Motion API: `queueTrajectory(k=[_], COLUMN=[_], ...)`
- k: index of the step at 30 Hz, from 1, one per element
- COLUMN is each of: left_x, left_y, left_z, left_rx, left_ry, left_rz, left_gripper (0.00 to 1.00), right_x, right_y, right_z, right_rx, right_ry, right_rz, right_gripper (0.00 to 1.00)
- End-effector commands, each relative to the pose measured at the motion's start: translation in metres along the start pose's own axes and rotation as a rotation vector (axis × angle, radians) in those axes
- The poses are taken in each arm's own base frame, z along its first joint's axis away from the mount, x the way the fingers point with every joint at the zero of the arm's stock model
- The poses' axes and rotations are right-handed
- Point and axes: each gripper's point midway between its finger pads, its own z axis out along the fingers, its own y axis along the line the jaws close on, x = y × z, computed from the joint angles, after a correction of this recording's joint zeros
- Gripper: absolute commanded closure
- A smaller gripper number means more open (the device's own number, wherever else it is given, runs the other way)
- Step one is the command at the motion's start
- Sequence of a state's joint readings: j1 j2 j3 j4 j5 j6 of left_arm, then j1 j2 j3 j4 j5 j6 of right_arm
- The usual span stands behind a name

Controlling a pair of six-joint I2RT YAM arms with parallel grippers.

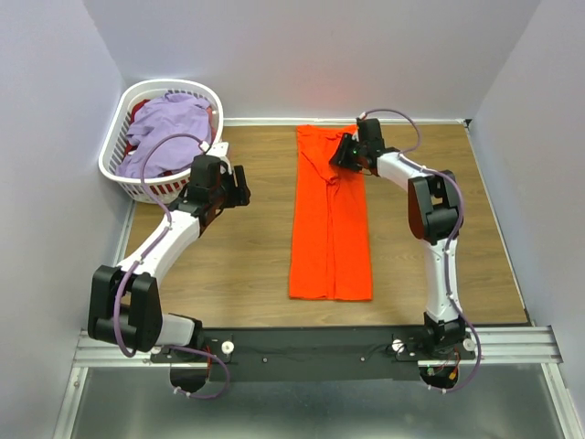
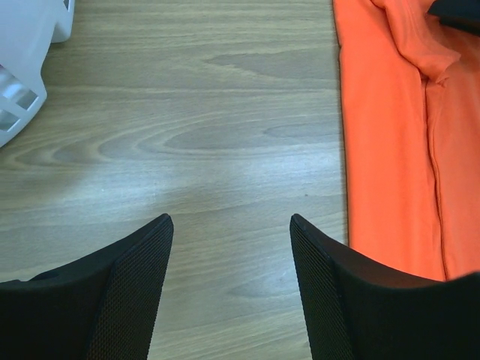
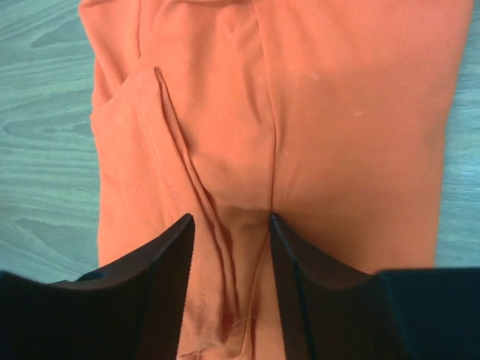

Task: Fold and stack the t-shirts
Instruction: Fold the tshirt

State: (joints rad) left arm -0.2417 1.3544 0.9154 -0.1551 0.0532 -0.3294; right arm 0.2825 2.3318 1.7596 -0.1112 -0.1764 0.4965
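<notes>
The orange t-shirt (image 1: pixel 329 229) lies on the wooden table as a long narrow strip, folded lengthwise. My right gripper (image 1: pixel 345 154) is at its far end, its jaws opening around a bunched fold of the orange cloth (image 3: pixel 337 112), which wrinkles up between the fingers (image 3: pixel 229 219). My left gripper (image 1: pixel 239 187) is open and empty, hovering over bare wood (image 2: pixel 231 221) to the left of the shirt's edge (image 2: pixel 390 135). The lavender t-shirt (image 1: pixel 169 128) is heaped in the basket.
The white slotted laundry basket (image 1: pixel 114 137) stands at the far left corner, also holding some red cloth; its wall shows in the left wrist view (image 2: pixel 22 45). White walls close in the table at the back and on both sides.
</notes>
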Motion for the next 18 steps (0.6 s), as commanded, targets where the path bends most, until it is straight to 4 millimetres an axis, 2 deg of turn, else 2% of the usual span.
queueTrajectory(k=[1,2,4,5,8,9,11,12,13,14,15,16,17,18], left_x=[0.004,0.008,0.014,0.016,0.028,0.035,0.050,0.065,0.069,0.090,0.098,0.106,0.120,0.137], left_y=[0.003,0.003,-0.004,-0.009,-0.031,-0.036,-0.056,-0.061,-0.069,-0.083,-0.090,-0.095,-0.106,-0.105], left_z=[0.003,0.002,-0.002,-0.004,-0.017,-0.021,-0.033,-0.038,-0.045,-0.051,-0.056,-0.062,-0.069,-0.072], left_rx=[-0.001,0.002,0.024,0.039,0.088,0.098,0.138,0.143,0.160,0.190,0.205,0.215,0.241,0.237], left_ry=[0.007,0.016,0.033,0.036,0.054,0.070,0.103,0.141,0.144,0.189,0.207,0.223,0.253,0.290], left_rz=[0.000,-0.006,-0.017,-0.021,-0.033,-0.032,-0.030,-0.026,-0.029,-0.031,-0.041,-0.067,-0.056,-0.057], left_gripper=[0.27,0.27,0.27,0.26,0.26,0.26,0.26,0.26,0.26,0.26,0.26,0.26,0.26,0.26], right_x=[-0.017,-0.028,-0.033,-0.033,-0.012,0.010,0.037,0.067,0.081,0.105,0.121,0.148,0.163,0.179], right_y=[0.012,0.019,0.023,0.025,0.018,0.011,0.006,-0.002,-0.005,-0.007,-0.009,-0.011,-0.013,-0.015], right_z=[-0.014,-0.036,-0.059,-0.086,-0.125,-0.150,-0.173,-0.196,-0.207,-0.221,-0.231,-0.249,-0.258,-0.266], right_rx=[0.012,0.019,0.030,0.042,0.080,0.104,0.110,0.123,0.126,0.120,0.115,0.098,0.094,0.094], right_ry=[-0.018,-0.043,-0.059,-0.071,-0.031,0.011,0.071,0.133,0.166,0.227,0.262,0.304,0.331,0.367], right_rz=[-0.021,-0.024,-0.027,-0.027,-0.015,-0.008,0.014,0.028,0.042,0.058,0.067,0.090,0.103,0.122], right_gripper=[0.46,0.42,0.38,0.37,0.33,0.32,0.32,0.32,0.32,0.33,0.34,0.34,0.35,0.36])
